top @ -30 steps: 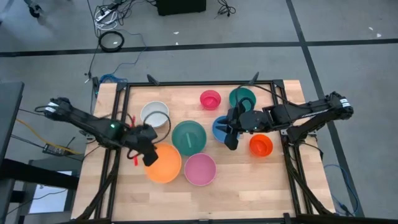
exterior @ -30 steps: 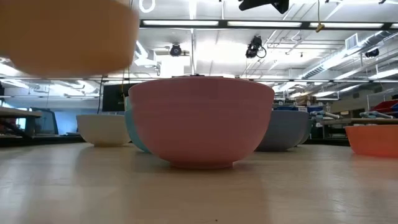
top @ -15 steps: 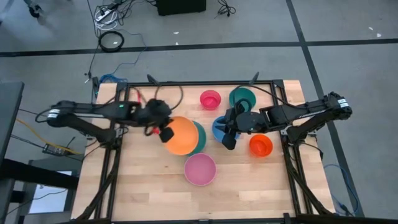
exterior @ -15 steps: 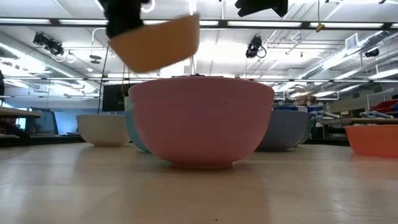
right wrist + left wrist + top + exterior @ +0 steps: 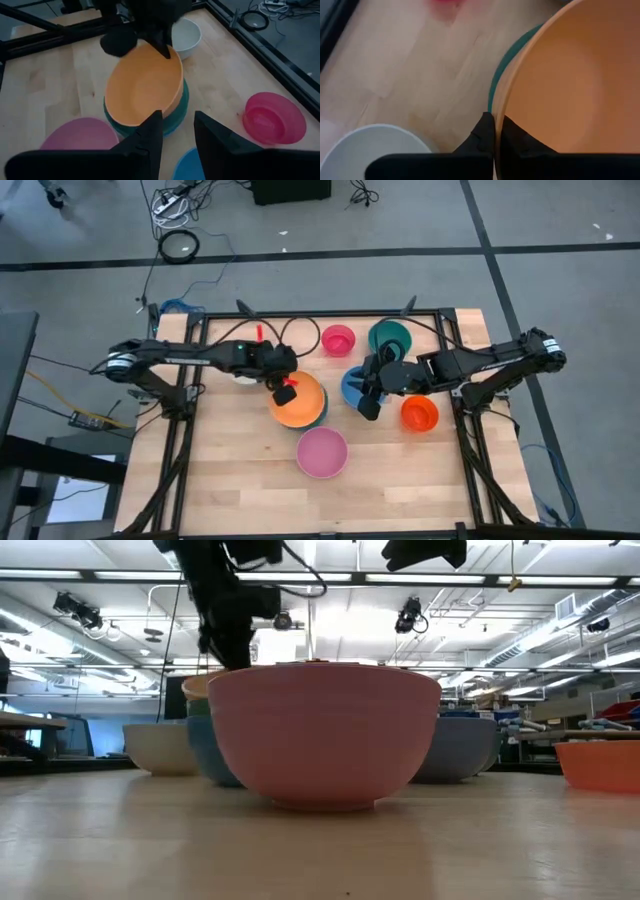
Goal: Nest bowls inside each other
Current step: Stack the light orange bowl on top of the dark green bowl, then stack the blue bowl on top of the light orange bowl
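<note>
We are seeing the left gripper (image 5: 282,387) pinching the rim of the large round orange plastic bowl (image 5: 297,399), one finger inside the wall and one outside, closed tight on it. That bowl is sitting tilted inside the large dark green plastic bowl (image 5: 181,111) near the middle of the wooden table (image 5: 400,470); whether it is fully seated we cannot tell. The white plastic bowl (image 5: 186,36) is standing just beyond them, toward the left arm's side. The large pink plastic bowl (image 5: 322,452) is resting apart, nearer the front edge. The right gripper (image 5: 369,406) is hovering over the blue plastic bowl (image 5: 354,387), its fingers (image 5: 145,137) parted and gripping nothing. Beside it are lying the small orange-red plastic bowl (image 5: 420,413), a second green bowl (image 5: 389,336) and the small magenta-pink bowl (image 5: 339,339).
</note>
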